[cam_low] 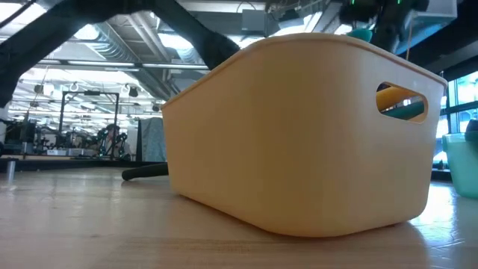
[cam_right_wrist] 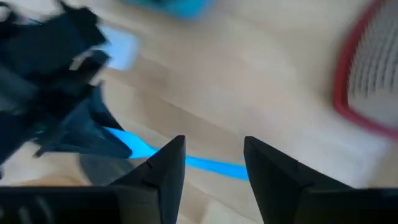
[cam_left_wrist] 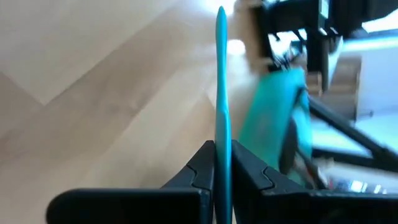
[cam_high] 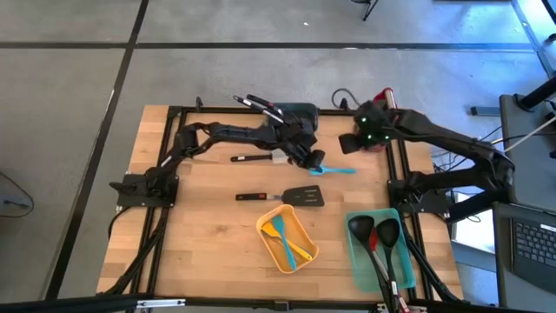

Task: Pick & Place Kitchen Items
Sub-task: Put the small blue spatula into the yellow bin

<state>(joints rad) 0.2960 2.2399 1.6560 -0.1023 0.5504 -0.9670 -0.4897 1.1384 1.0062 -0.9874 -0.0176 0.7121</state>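
Note:
My left gripper (cam_high: 311, 163) reaches to the table's middle and is shut on a teal spatula (cam_high: 337, 169), seen edge-on in the left wrist view (cam_left_wrist: 221, 74). My right gripper (cam_high: 354, 143) hangs open above the far right of the table, over that spatula's handle (cam_right_wrist: 211, 165), with nothing between its fingers. A black turner (cam_high: 288, 197) lies flat on the table nearer the front. A white-headed utensil (cam_high: 256, 157) lies beside the left arm. The yellow bin (cam_high: 300, 228) holds teal and orange spatulas. The teal bin (cam_high: 358, 261) holds black ladles. My left gripper pinches the teal spatula between its two fingers near one end (cam_left_wrist: 222, 163), with the flat sides against the pads. The fingers come slanting down from the table's left. The rest of the spatula juts out beyond the fingertips toward the table's right edge, still over the tabletop.
A red-rimmed utensil (cam_high: 385, 94) lies at the far right corner and shows in the right wrist view (cam_right_wrist: 367, 81). The low view is mostly filled by the yellow bin's wall (cam_low: 299, 127); a black handle (cam_low: 146, 172) lies behind it. Bare wood lies at the table's left.

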